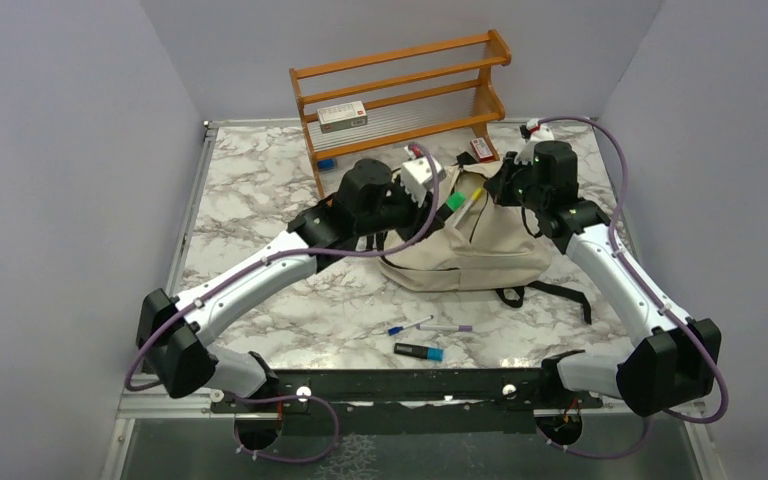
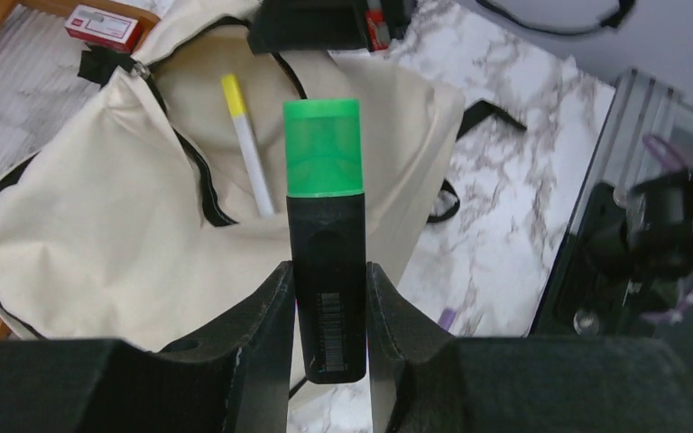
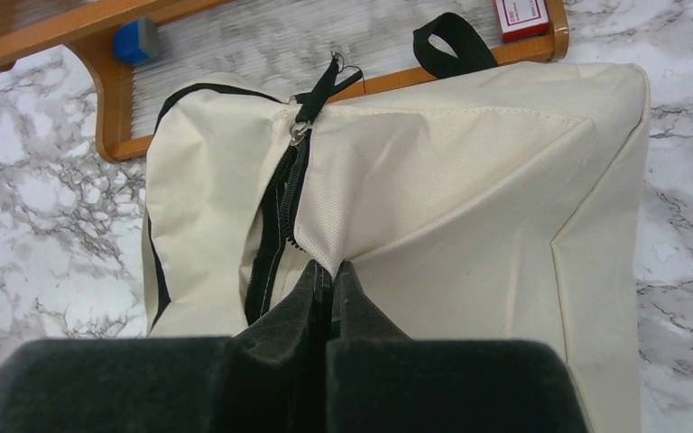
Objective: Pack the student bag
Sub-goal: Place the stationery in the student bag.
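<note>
The cream student bag (image 1: 480, 240) lies on the marble table in front of the wooden rack, its black zipper (image 3: 280, 207) open. My right gripper (image 3: 332, 269) is shut on a fold of the student bag's fabric beside the zipper, holding the flap up. My left gripper (image 2: 328, 293) is shut on a black highlighter with a green cap (image 2: 325, 225), held above the bag's opening. A white pen with a yellow cap (image 2: 248, 149) sticks out of the opening. In the top view the highlighter's green cap (image 1: 455, 201) shows between the two grippers.
A wooden rack (image 1: 400, 95) stands behind the bag, holding a white-and-red box (image 1: 342, 116), a small red box (image 1: 481, 149) and a blue block (image 3: 135, 41). Two thin pens (image 1: 430, 326) and a black marker with a blue cap (image 1: 419, 351) lie near the front edge.
</note>
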